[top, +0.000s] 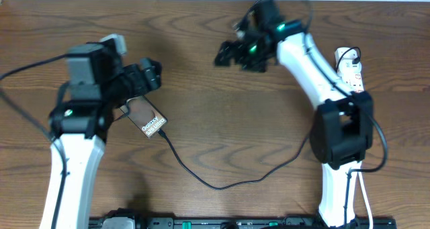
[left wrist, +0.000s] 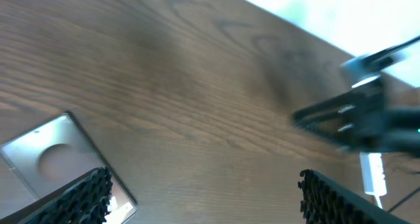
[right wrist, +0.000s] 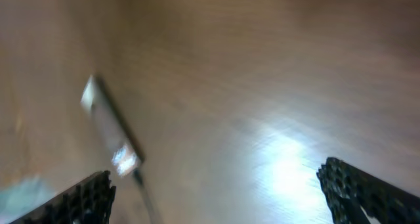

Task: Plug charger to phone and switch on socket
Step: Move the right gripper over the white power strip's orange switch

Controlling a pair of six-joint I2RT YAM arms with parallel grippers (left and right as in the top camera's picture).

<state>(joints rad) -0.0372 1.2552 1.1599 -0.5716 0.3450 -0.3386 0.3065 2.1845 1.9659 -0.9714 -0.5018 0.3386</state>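
**Mia:** Where is the phone?

**Ben:** The phone (top: pixel 149 121) lies flat on the brown table (top: pixel 222 108), on the left side. You can read the white word "Galaxy" at the end that points to the middle.

**Mia:** Is a robot hand holding it?

**Ben:** No. The left gripper (top: pixel 151 74) hangs over the phone's other end. From the left wrist, its fingers (left wrist: pixel 85 198) are spread far apart with only wood between them. The phone (left wrist: pixel 46 155) sits by the left finger.

**Mia:** And the charger?

**Ben:** The charger (top: pixel 201 180) is a thin black line. It starts at the Galaxy end, bends down toward the front of the table, then climbs to the right arm. Its tip meets the phone's edge, but I can't tell if it is pushed in.

**Mia:** Where is the socket?

**Ben:** The socket (top: pixel 349 64) is white and sits at the far right, partly hidden behind the right arm.

**Mia:** What about the other hand?

**Ben:** The right gripper (top: pixel 225 54) is at the back, near the middle, well apart from the phone and the socket. Its fingers (right wrist: pixel 82 201) are wide apart and hold nothing. That view is very blurry. A thin gray shape shows there, maybe the phone.
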